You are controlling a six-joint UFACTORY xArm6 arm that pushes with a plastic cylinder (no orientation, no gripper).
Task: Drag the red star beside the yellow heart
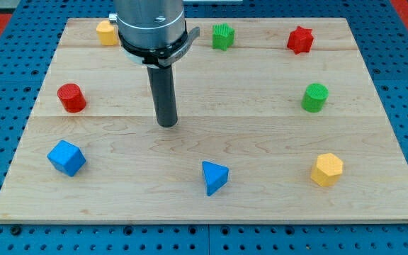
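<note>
The red star (299, 40) lies near the view's top right of the wooden board. The yellow heart (106, 32) lies at the view's top left, partly hidden behind the arm's grey body. My tip (166, 124) rests on the board near its middle, left of centre. It touches no block. It is far to the left of and below the red star, and below and to the right of the yellow heart.
A green star (222, 36) sits at the top centre. A green cylinder (315, 97) is at the right. A red cylinder (71, 98) is at the left. A blue cube (66, 157), a blue triangular block (214, 177) and a yellow hexagonal block (327, 169) lie along the bottom.
</note>
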